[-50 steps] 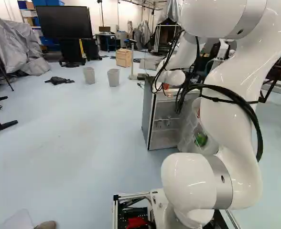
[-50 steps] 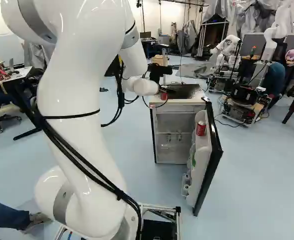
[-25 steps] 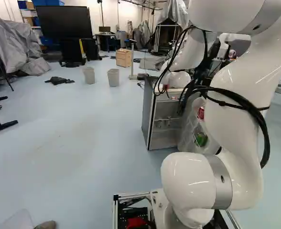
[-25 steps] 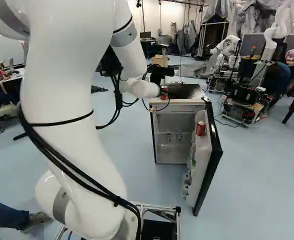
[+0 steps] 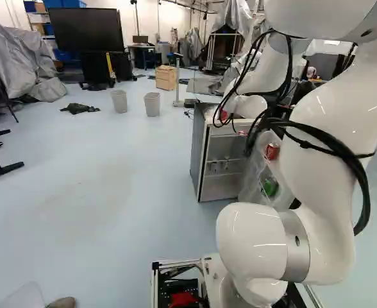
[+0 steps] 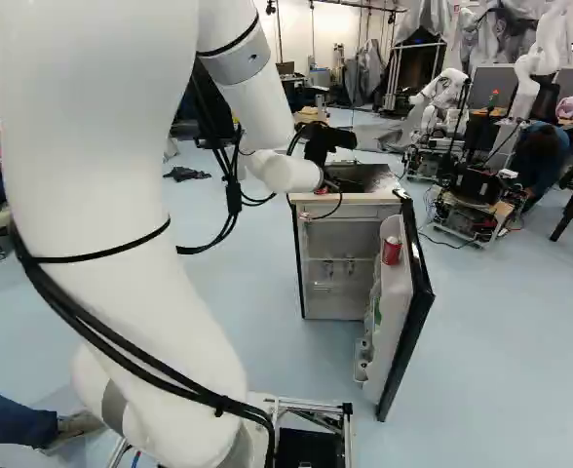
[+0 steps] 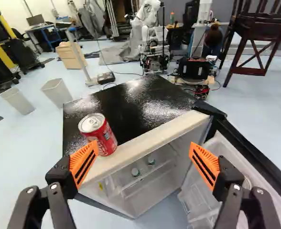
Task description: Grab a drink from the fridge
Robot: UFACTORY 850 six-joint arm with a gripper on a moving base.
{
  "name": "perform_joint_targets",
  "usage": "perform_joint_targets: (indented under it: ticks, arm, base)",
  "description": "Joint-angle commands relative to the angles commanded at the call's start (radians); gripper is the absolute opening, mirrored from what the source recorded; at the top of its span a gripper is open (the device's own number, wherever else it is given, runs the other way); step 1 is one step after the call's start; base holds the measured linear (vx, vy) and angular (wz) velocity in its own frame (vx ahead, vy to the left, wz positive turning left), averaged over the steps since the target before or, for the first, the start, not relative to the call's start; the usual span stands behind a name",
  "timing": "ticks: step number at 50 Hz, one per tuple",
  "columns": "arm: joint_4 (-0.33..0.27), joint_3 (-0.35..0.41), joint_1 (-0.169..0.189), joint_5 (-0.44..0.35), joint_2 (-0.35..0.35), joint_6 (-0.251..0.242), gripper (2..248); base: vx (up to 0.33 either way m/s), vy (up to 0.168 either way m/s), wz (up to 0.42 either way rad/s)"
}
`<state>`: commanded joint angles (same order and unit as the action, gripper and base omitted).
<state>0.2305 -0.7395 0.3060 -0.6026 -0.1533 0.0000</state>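
In the right base view my gripper [image 6: 327, 143] is a dark shape above the front of the small fridge [image 6: 350, 198]. The wrist view shows the gripper [image 7: 143, 157] open, its orange pads wide apart with nothing gripped. A red can [image 7: 101, 133] stands upright on the fridge top's front edge, partly behind one finger. The fridge door [image 6: 410, 312] hangs open and a second red can [image 6: 392, 251] sits in its upper shelf; the left base view also shows this door can [image 5: 272, 151]. Lower in the door is something green [image 5: 270, 187].
The fridge's black top [image 7: 140, 102] lies ahead of the fingers. Beyond it are a wooden box [image 7: 71, 55], two grey bins [image 5: 152, 104] and a thin stand [image 5: 178, 80]. Another robot [image 6: 442, 97] stands farther back, and a dark wooden chair [image 7: 257, 43] is beyond the door side.
The arm's wrist has shifted a little rightward in both base views, while its large upper links have swung. More of the door can shows in the left base view. The base has not moved.
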Motion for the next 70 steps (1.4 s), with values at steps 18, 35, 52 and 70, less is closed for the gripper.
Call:
perform_joint_targets:
  ticks: [18,35,52,70]
  arm:
    - [0.133,0.020,0.059,0.003,0.020,0.000,247]
    - [0.281,0.023,0.117,0.013,0.023,0.000,247]
    - [0.430,0.013,0.176,0.024,0.014,0.000,247]
    - [0.587,-0.011,0.239,0.038,-0.008,0.000,247]
  base:
    - [0.000,0.000,0.000]
    - [0.000,0.000,0.000]
    - [0.000,0.000,0.000]
    - [0.000,0.000,0.000]
